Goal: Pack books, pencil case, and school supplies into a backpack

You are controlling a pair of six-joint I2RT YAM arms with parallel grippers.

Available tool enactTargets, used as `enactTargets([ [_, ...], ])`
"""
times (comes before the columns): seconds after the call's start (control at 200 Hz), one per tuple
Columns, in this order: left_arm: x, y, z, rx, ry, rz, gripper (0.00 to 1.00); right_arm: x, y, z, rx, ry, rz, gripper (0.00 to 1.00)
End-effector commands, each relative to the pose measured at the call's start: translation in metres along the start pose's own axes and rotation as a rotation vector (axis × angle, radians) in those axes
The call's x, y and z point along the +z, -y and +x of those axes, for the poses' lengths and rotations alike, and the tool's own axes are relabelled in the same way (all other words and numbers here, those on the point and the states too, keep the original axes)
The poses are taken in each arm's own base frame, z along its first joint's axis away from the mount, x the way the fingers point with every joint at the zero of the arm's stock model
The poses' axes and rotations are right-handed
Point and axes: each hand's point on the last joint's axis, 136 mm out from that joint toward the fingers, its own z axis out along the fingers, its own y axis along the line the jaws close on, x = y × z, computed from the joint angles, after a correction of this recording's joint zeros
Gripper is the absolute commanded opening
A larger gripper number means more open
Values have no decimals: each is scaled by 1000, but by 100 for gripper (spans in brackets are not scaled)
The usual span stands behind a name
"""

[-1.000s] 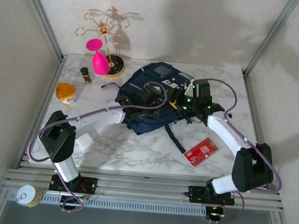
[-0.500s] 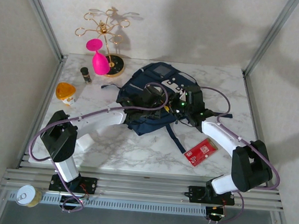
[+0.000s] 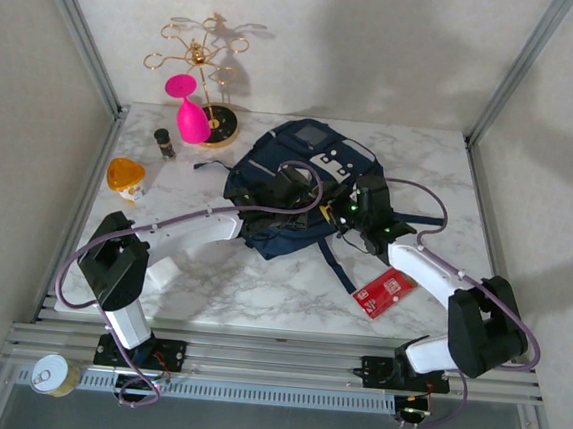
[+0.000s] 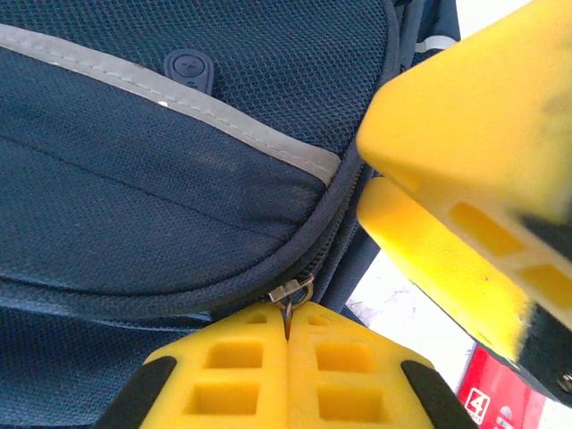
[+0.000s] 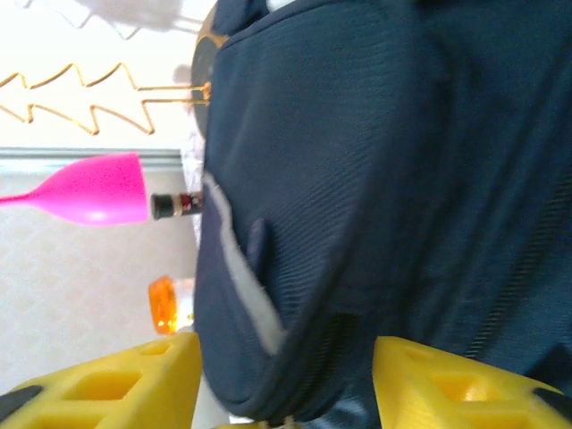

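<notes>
The navy backpack [image 3: 306, 161] lies mid-table, its grey stripe and zipper close up in the left wrist view [image 4: 179, 179]. My left gripper [image 3: 306, 198] is shut on the metal zipper pull [image 4: 291, 295] at the backpack's near edge, fingertips [image 4: 288, 332] pressed together. My right gripper [image 3: 343, 207] is open just right of it; its yellow fingers [image 4: 465, 134] hang beside the zipper, straddling the backpack's right side without squeezing it. The school supplies, a red packet [image 3: 384, 290], lie flat on the table near the right arm. Books and pencil case are out of view.
A gold wire stand [image 3: 201, 67], a pink glass [image 3: 187, 108] and a small dark bottle [image 3: 164, 143] stand at the back left. An orange cup [image 3: 126, 177] sits by the left edge. A dark strap [image 3: 340, 269] trails toward the near edge.
My right gripper has edged slightly nearer, still at the backpack's right side, beside the left gripper. The left gripper has kept its hold.
</notes>
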Motion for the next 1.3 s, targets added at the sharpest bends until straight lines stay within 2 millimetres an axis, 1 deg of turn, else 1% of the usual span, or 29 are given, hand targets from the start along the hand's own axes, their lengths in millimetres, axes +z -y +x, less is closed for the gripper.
enactTargets([
  [0.0, -10, 20, -6, 6, 29, 77, 0, 9, 11, -3, 16, 20, 25, 56],
  [0.075, -9, 20, -4, 5, 22, 81, 0, 21, 8, 2, 9, -13, 19, 56],
  [0.115, -9, 21, -2, 5, 15, 83, 0, 26, 6, 3, 0, -18, 17, 53],
  [0.165, -11, 24, -1, 3, 12, 96, 0, 32, -1, 2, -26, -25, -7, 48],
  [0.185, -11, 26, 0, 0, 13, 102, 0, 34, -6, 2, -49, -34, -21, 44],
  [0.225, -13, 26, 1, -15, 14, 101, 0, 41, -15, 4, -116, -59, -30, 33],
  [0.3, -15, 29, 6, -32, 3, 99, 0, 47, -11, 3, -189, -85, 37, 16],
  [0.365, -17, 35, 11, -35, -1, 102, 0, 40, -9, -1, -213, -80, 22, 8],
  [0.416, -18, 40, 16, -49, -10, 108, 0, 31, -10, -6, -238, -72, -11, 5],
  [0.476, -20, 55, 21, -69, -16, 141, 0, 21, -12, -11, -281, -98, -28, 0],
  [0.541, -24, 74, 24, -89, -14, 182, 0, 11, -15, -20, -343, -132, -40, 0],
  [0.581, -24, 80, 26, -105, -14, 182, 0, 4, -13, -31, -382, -130, -20, 0],
  [0.621, -24, 83, 27, -114, -20, 178, 0, -3, -13, -45, -425, -122, -19, 0],
  [0.641, -23, 82, 29, -118, -27, 165, 0, -7, -12, -52, -445, -116, -14, 0],
  [0.686, -22, 72, 28, -116, -28, 115, 0, -14, -7, -68, -467, -103, 8, 0],
  [0.766, -21, 43, 25, -90, -25, 2, 0, -23, -5, -89, -470, -120, -38, 0],
  [0.811, -21, 28, 25, -75, -39, -30, 0, -26, -1, -101, -452, -133, -52, 0],
  [0.851, -19, 13, 28, -66, -61, -45, 0, -27, -2, -106, -453, -154, -74, 0],
  [0.916, -17, -7, 33, -47, -96, -59, 0, -27, -4, -113, -464, -157, -61, 0],
  [0.981, -17, -15, 36, 1, -113, -46, 0, -26, -8, -110, -458, -170, -74, 0],
  [1.026, -18, -17, 33, 16, -110, -47, 0, -23, -8, -107, -458, -170, -67, 0],
  [1.051, -18, -15, 31, 20, -110, -37, 0, -22, -9, -103, -462, -175, -61, 0],
  [1.086, -19, -5, 26, 25, -109, 0, 0, -20, -9, -98, -459, -178, -52, 0],
  [1.196, -27, 40, 6, -16, -46, 124, 0, -18, -9, -81, -376, -196, -90, 0],
  [1.257, -30, 66, 0, -41, -12, 184, 15, -17, -10, -73, -330, -200, -105, 0],
  [1.297, -31, 82, -1, -52, 8, 210, 20, -16, -14, -67, -322, -203, -117, 0],
])
